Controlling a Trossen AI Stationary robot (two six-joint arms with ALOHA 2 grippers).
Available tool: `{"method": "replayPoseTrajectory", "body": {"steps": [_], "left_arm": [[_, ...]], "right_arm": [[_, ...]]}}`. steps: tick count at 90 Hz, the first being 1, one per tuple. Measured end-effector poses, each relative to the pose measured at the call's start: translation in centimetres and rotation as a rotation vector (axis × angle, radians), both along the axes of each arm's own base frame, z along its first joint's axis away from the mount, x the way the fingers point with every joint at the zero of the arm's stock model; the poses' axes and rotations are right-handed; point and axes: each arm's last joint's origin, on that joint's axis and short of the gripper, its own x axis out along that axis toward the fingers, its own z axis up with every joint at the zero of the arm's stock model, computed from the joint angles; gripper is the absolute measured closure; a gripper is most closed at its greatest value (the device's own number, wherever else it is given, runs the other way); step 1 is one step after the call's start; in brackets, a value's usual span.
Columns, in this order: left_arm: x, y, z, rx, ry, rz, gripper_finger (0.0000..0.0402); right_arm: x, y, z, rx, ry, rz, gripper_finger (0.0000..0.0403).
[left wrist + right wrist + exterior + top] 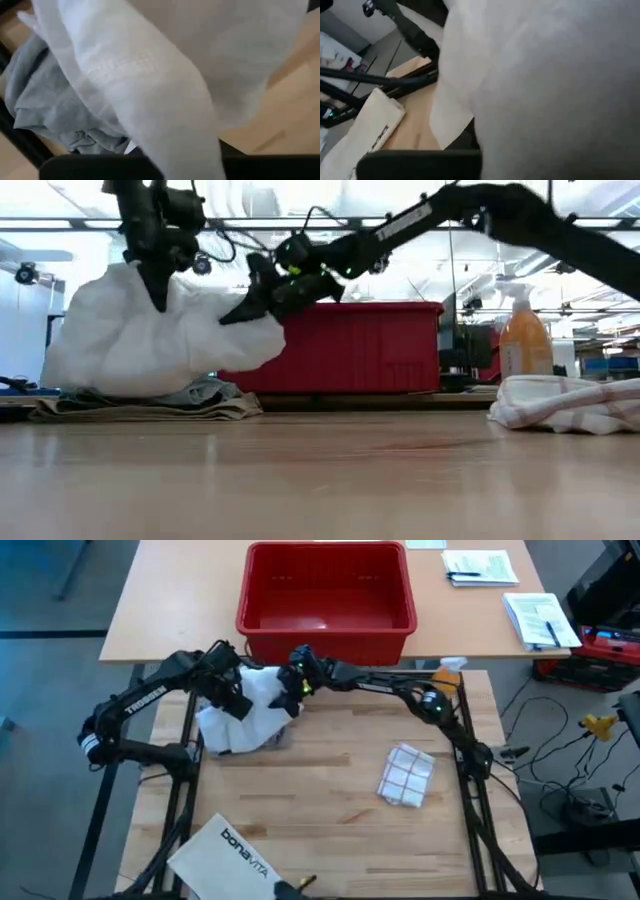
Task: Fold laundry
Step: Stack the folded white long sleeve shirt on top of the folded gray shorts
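The large white shirt (245, 712) is bunched in a raised heap (150, 345) at the table's far left, lying on a grey T-shirt (203, 392) and a flat khaki-tan piece (140, 411). My left gripper (160, 302) stands at the heap's top and is shut on the white cloth. My right gripper (238, 317) is shut on the heap's right side. In both wrist views white cloth (165, 95) (555, 85) covers the fingers. My left gripper holds the white shirt at the top of the heap (150, 308), fingers pointing down from above. The cloth hangs below them, its lower part resting on the grey T-shirt. Cloth hides the place of contact, so edge or fold cannot be told. My right gripper holds the white shirt at its upper right bulge (252, 326). Its fingers come slanting down from the table's right. The cloth there is lifted off the table and hangs slack. Cloth hides the fingers in its wrist view.
A red bin (326, 600) stands just behind the heap. A folded checked towel (405, 776) lies at mid right, a spray bottle (521, 335) at the far right corner, and the white "bonavita" bag (235, 852) at the near left edge. Bare wood lies between them.
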Motion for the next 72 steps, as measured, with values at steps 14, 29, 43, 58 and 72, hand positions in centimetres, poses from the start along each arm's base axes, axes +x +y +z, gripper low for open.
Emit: {"method": "replayPoseTrajectory", "body": {"steps": [14,29,43,58,72], "left_arm": [[-1.0,0.5,-0.5,0.075,0.134,0.102,0.0401],[-1.3,1.3,-0.9,0.119,0.174,0.123,0.0392],[-0.8,1.9,-3.0,0.067,0.205,0.105,0.0388],[-0.7,1.9,-5.1,0.02,0.234,0.102,0.0357],[-0.9,2.2,-5.2,0.103,0.27,0.161,0.0297]], "right_arm": [[0.5,-1.7,-1.8,0.062,0.041,-0.046,0.0403],[0.5,-2.5,-2.9,0.067,0.059,-0.068,0.0394],[0.5,-2.4,-3.8,0.07,0.083,-0.038,0.0337],[0.5,-2.6,-3.6,0.021,0.097,-0.112,0.0234],[0.0,-3.3,-2.9,-0.044,0.111,-0.187,0.0169]]}}
